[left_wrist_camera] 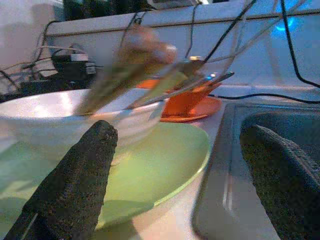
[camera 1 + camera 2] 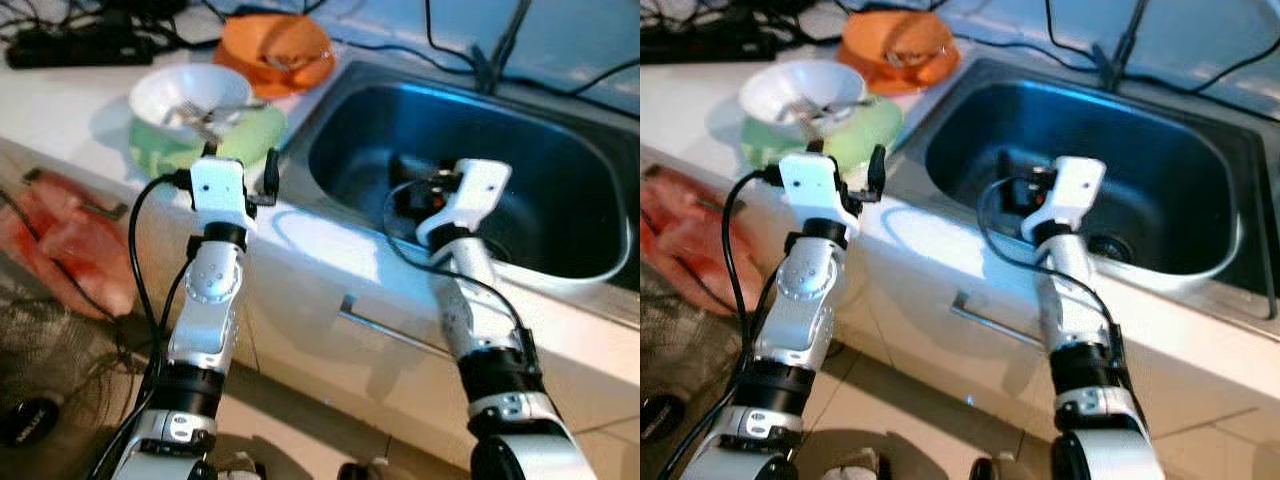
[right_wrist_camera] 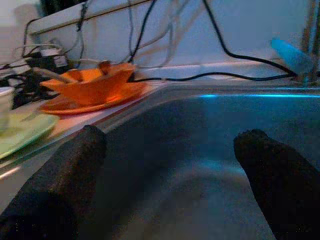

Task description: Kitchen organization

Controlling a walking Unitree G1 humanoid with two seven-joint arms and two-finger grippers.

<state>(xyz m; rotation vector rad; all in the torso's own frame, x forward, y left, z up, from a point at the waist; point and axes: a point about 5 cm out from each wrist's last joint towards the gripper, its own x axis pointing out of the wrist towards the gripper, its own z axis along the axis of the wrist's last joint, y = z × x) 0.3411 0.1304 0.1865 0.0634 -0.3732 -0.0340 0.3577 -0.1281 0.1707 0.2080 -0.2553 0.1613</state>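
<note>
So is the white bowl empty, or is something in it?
Not empty. The white bowl, sitting on the green plate, holds utensils leaning over its rim; food inside cannot be told.

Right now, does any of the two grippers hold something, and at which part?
Nothing is held. The left gripper is open before the green plate and white bowl; the right gripper is open over the sink.

A home kitchen is showing here: a steel sink [image 2: 470, 160] is sitting sunk into a pale counter [image 2: 60, 110] above a cabinet with a bar handle [image 2: 385, 328]. Used dishes are waiting beside it, a white bowl [image 2: 190, 95] on a green plate [image 2: 245, 140] and an orange bowl [image 2: 275, 50]. Black cables [image 2: 90, 40] are trailing along the wall.
</note>
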